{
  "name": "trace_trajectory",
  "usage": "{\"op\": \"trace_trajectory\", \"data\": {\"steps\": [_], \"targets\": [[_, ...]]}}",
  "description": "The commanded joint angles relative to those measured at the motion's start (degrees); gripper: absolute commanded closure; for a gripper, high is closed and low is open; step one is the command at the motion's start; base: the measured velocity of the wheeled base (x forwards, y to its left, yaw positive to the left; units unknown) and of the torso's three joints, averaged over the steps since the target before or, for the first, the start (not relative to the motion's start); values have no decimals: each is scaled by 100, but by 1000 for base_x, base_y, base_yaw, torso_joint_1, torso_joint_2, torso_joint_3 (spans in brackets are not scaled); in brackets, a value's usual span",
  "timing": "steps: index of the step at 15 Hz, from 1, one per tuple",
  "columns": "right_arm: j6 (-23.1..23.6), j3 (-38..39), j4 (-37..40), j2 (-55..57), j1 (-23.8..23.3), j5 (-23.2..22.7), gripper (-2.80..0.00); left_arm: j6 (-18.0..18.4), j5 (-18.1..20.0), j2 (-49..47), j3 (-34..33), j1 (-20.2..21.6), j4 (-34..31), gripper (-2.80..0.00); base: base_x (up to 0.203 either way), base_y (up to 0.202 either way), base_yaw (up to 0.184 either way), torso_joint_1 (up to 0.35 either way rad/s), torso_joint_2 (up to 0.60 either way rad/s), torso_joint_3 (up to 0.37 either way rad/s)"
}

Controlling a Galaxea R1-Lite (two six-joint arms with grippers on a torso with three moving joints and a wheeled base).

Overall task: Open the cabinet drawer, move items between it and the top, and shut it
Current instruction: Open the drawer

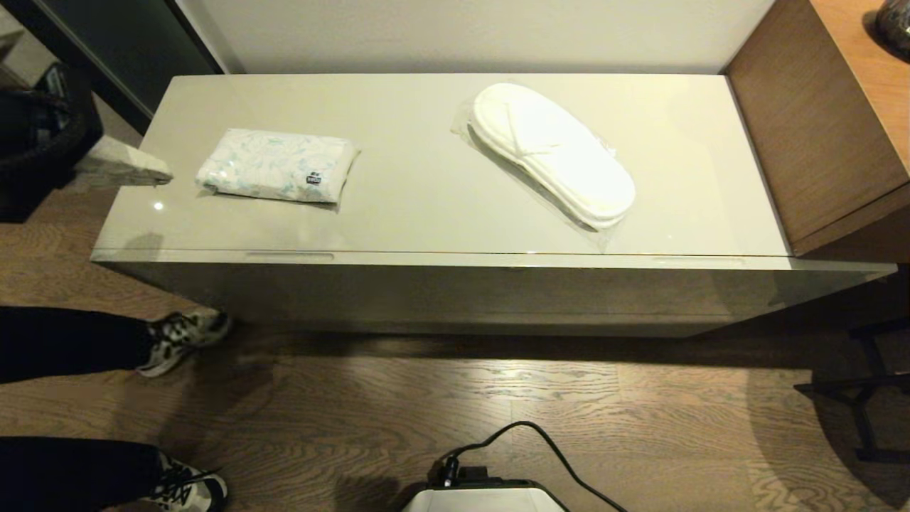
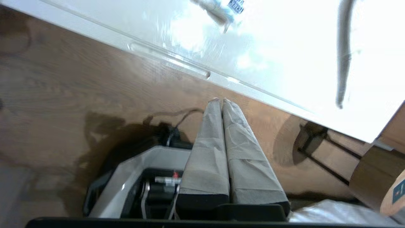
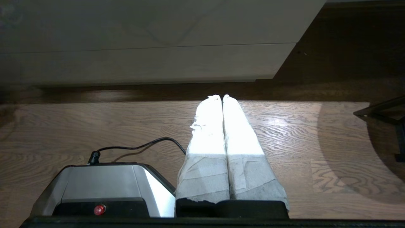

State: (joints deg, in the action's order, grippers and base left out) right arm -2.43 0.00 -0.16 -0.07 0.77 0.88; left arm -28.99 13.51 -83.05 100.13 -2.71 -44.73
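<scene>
Head view: the tissue pack (image 1: 277, 166) lies on the left of the glossy beige counter (image 1: 426, 199), and the wrapped slippers (image 1: 551, 153) lie well apart to the right. The cabinet drawer (image 1: 490, 264) is closed. A person's shoes (image 1: 183, 336) stand on the wooden floor (image 1: 462, 398).

Left wrist view: the left gripper (image 2: 220, 101) hangs above the floor near the drawer's slot handle (image 2: 169, 60), fingers pressed together, empty.

Right wrist view: the right gripper (image 3: 221, 97) hangs low before the cabinet, fingers together, holding nothing.

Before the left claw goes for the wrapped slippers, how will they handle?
The slippers look thin and flat, so probably light and floppy. Their clear glossy wrap on the glossy top may slide when pushed. Loose film at the edges could slip in a pinch.
</scene>
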Motion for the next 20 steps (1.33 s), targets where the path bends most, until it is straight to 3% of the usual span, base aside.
{"op": "trace_trajectory", "data": {"steps": [1, 4, 7, 12, 18, 20], "targets": [[-4, 18, -2, -132, 2, 0, 0, -16, -32, -197, -922, -119, 122, 0, 0, 0, 0, 0, 0, 0], [-4, 18, -2, -133, 2, 0, 0, 161, -111, -98, -2506, -224, 637, 0, 0, 0, 0, 0, 0, 0], [-4, 18, -2, -131, 2, 0, 0, 653, -178, -55, -3130, -291, 875, 0, 0, 0, 0, 0, 0, 0], [-4, 18, -2, -125, 2, 0, 0, 723, -132, -274, -3492, -400, 2706, 0, 0, 0, 0, 0, 0, 0], [-4, 18, -2, -125, 2, 0, 0, 702, -184, -625, -3377, -442, 3060, 0, 0, 0, 0, 0, 0, 0], [-4, 18, -2, -130, 2, 0, 0, 727, -395, -768, -3323, -483, 3252, 0, 0, 0, 0, 0, 0, 0]]}}
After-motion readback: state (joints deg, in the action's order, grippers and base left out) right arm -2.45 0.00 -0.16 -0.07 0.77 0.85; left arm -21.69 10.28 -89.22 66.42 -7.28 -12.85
